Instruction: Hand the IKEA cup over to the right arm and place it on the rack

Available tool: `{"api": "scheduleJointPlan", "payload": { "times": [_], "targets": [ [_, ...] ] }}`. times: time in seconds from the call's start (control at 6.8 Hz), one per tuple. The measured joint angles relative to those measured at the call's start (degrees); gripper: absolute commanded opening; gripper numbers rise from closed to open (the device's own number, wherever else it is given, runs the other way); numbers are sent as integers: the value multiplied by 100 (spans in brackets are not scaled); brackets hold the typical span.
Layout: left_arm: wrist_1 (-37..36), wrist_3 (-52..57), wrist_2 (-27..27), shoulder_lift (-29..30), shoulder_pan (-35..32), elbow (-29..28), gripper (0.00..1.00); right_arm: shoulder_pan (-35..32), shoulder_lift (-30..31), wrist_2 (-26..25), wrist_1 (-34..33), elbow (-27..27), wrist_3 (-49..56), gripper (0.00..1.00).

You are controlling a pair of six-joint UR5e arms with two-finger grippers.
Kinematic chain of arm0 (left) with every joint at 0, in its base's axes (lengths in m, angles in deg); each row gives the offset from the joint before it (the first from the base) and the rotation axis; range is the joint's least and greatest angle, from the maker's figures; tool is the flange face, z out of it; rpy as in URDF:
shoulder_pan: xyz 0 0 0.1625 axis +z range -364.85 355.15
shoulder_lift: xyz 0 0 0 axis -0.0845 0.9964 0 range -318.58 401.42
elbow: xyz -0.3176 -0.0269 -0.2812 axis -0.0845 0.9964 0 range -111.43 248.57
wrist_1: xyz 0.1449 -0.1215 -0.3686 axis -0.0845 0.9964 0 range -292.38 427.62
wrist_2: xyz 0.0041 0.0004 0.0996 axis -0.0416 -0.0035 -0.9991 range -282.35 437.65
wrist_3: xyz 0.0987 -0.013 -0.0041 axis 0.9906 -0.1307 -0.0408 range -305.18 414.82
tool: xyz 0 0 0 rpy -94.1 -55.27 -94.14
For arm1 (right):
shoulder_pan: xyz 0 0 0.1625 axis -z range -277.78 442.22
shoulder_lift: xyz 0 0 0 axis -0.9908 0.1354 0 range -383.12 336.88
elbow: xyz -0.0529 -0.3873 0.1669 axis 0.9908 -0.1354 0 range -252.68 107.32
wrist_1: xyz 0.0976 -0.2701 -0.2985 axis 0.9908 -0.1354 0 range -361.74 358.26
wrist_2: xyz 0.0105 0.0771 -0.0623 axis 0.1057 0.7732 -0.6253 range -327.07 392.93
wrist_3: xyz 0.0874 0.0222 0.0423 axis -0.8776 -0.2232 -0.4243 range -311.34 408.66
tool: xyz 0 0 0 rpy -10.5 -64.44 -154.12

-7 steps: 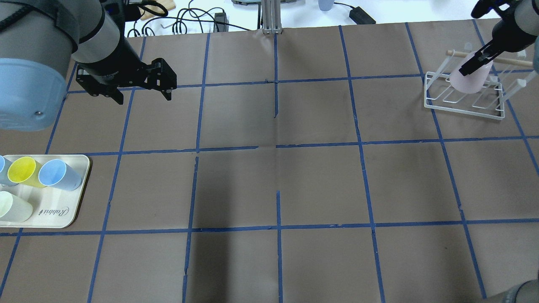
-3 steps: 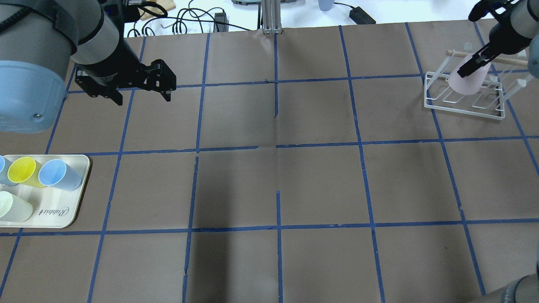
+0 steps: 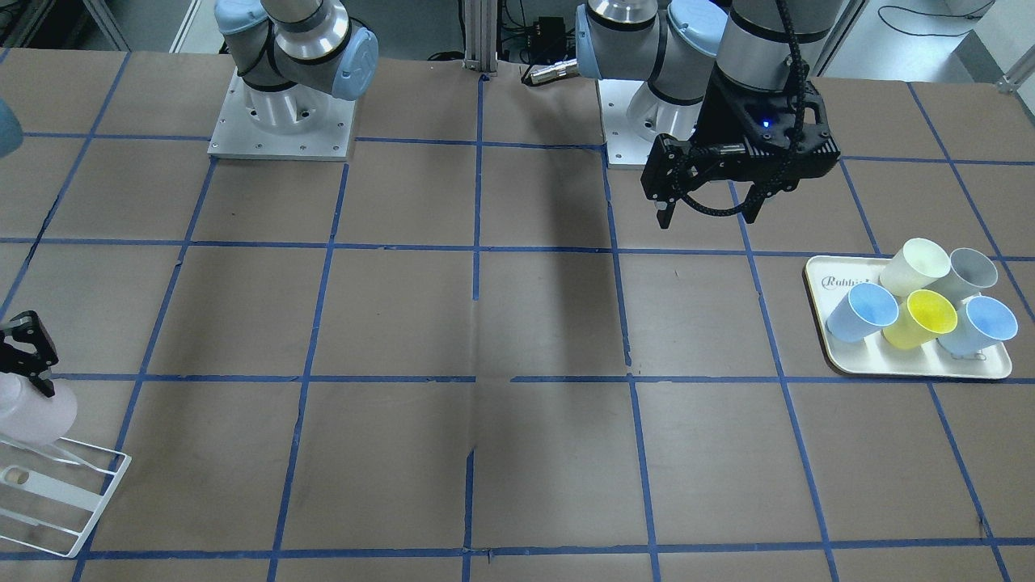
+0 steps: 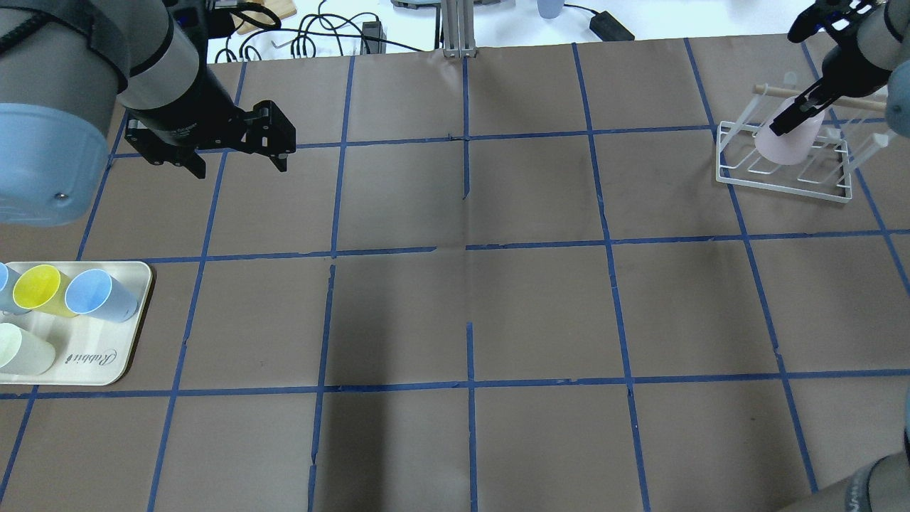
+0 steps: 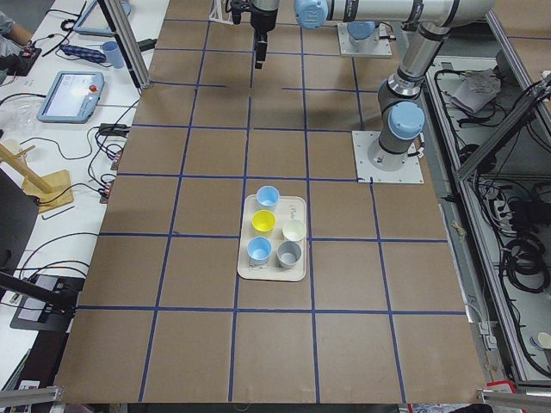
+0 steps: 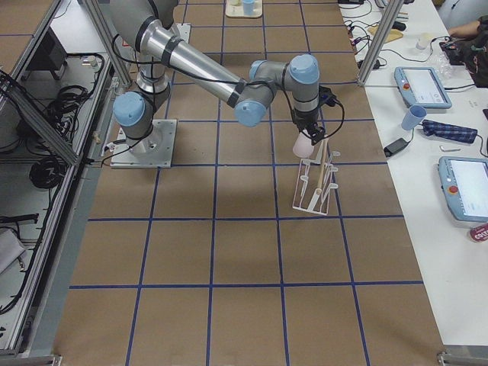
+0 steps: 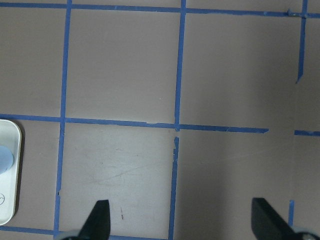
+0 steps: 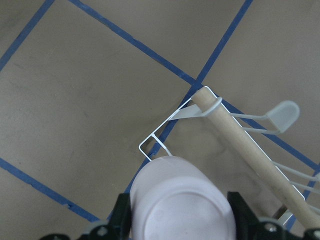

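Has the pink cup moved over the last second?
Yes, slightly: in the overhead view the pink cup has edged leftward and down-frame against the white wire rack.

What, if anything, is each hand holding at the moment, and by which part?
The right hand holds the pink IKEA cup, upside down, by its side walls near the base, at the rack. The left hand is open and empty.

Right gripper (image 8: 179, 212) clamps the pale pink plastic cup (image 4: 778, 146) at the white wire rack (image 8: 240, 140); left gripper (image 3: 709, 218), far off, hangs spread wide.
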Motion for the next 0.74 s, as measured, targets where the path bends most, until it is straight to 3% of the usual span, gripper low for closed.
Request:
{"api": "scheduleJointPlan", "payload": {
  "times": [0.29, 0.59, 0.74],
  "targets": [
    [0, 0, 0, -7, 4, 3, 100, 19, -115, 1, -2, -3, -9, 76],
    [0, 0, 0, -10, 5, 3, 100, 60, -224, 7, -5, -7, -28, 100],
    [0, 0, 0, -10, 5, 3, 100, 68, -246, 6, -4, -11, -58, 100]
  ]
}}
